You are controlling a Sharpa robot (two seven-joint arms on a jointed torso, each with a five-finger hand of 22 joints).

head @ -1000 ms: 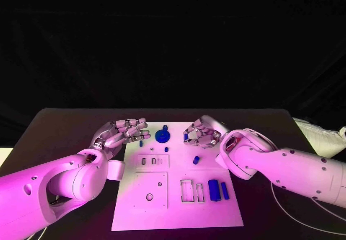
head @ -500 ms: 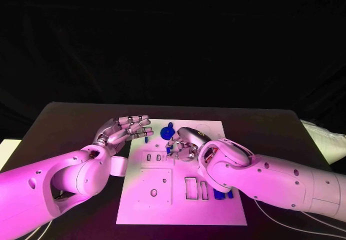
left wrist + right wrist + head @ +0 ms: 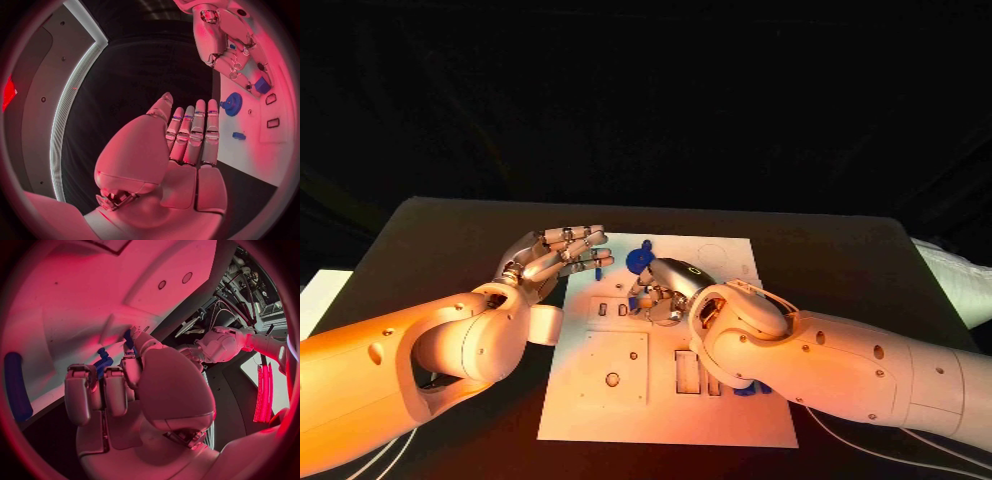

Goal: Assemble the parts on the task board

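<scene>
Black table [image 3: 459, 225] carries the white task board [image 3: 668, 405], which lies flat in the middle with its long side running away from the robot. The bulky right arm [image 3: 848, 365] crosses the board's near right part and hides most of what lies there; only the edge of a blue part [image 3: 750, 388] peeks out beneath it, beside two upright rectangular slots [image 3: 684, 371] that look vacant. Nearer the left edge, a raised square panel [image 3: 610, 368] shows an oval hole and small round holes, none with a part in them. Two small slots [image 3: 610, 309] sit above that panel, also bare.

At the board's far end a blue gear [image 3: 638, 262] stands on the plate, seen too in the left wrist view [image 3: 232, 104], with a small blue peg [image 3: 239, 135] close by.

The right hand [image 3: 658, 292] is curled down over the board's middle, fingers bent around a small blue part [image 3: 103, 361] that it holds above the plate. The left hand [image 3: 554, 258] hovers at the board's far left edge, fingers straight and side by side, holding nothing.
</scene>
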